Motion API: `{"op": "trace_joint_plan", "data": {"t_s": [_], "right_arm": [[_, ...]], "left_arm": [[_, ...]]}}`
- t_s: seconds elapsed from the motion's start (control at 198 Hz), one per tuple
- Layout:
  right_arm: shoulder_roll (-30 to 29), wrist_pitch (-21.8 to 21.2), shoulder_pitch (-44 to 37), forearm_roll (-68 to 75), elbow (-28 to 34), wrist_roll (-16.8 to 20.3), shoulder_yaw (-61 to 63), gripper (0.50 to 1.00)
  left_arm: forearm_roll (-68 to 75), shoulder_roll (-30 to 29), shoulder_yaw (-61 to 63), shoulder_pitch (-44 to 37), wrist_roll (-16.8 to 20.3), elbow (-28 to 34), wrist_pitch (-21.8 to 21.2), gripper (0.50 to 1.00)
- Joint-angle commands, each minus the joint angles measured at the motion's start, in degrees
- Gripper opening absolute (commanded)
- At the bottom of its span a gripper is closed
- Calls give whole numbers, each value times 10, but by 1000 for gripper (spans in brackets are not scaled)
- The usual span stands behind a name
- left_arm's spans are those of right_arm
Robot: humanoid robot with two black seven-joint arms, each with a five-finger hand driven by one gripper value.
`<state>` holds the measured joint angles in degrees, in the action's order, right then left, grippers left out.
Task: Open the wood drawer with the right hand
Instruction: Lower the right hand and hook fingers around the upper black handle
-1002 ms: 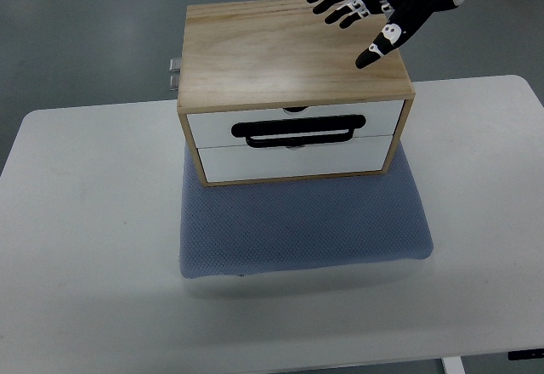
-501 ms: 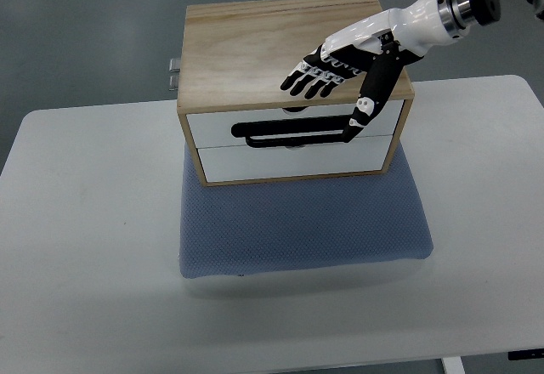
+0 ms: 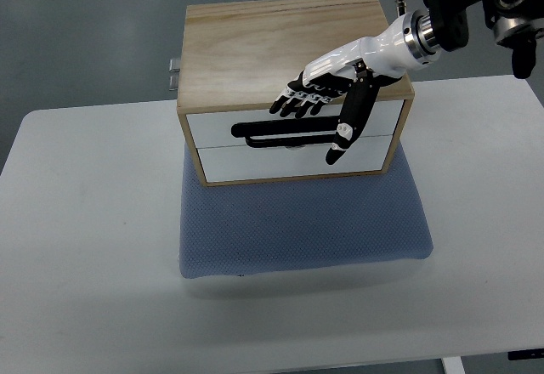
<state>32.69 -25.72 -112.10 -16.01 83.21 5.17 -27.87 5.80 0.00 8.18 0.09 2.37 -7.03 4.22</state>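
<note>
A light wood drawer box (image 3: 255, 51) stands on a blue mat (image 3: 302, 225) on the white table. Its front has two white drawer fronts; the upper one (image 3: 221, 126) carries a long black loop handle (image 3: 285, 132). Both drawers look closed. My right hand (image 3: 319, 115) reaches in from the upper right and hovers over the box's front edge, open. Its fingers (image 3: 297, 102) are spread just above the handle, and the thumb (image 3: 344, 132) hangs down in front of the upper drawer front. Whether it touches the handle I cannot tell. The left arm does not show.
The white table (image 3: 85, 246) extends around the mat on all sides. Small metal hardware (image 3: 173, 72) sticks out from the box's rear left side. Grey floor lies beyond the table's far edge.
My right hand has come from above the box's rear right corner down and left to the front edge, over the upper drawer's handle. The box and drawers have not moved.
</note>
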Motion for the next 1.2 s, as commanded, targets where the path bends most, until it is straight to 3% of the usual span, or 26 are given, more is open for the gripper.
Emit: {"op": "trace_joint_plan", "data": {"t_s": [0.0,0.795,1.195], "right_arm": [[-18,20,-25,39,0,4,-32,940],[-89,59,-45,67,0,22,-91,940],[-96,81,-37,67,-1,31,-92,942]], "left_arm": [[0,0,0,0,0,0,0,1000],[0,0,0,0,0,0,0,1000],[0,0,0,0,0,0,0,1000]]}}
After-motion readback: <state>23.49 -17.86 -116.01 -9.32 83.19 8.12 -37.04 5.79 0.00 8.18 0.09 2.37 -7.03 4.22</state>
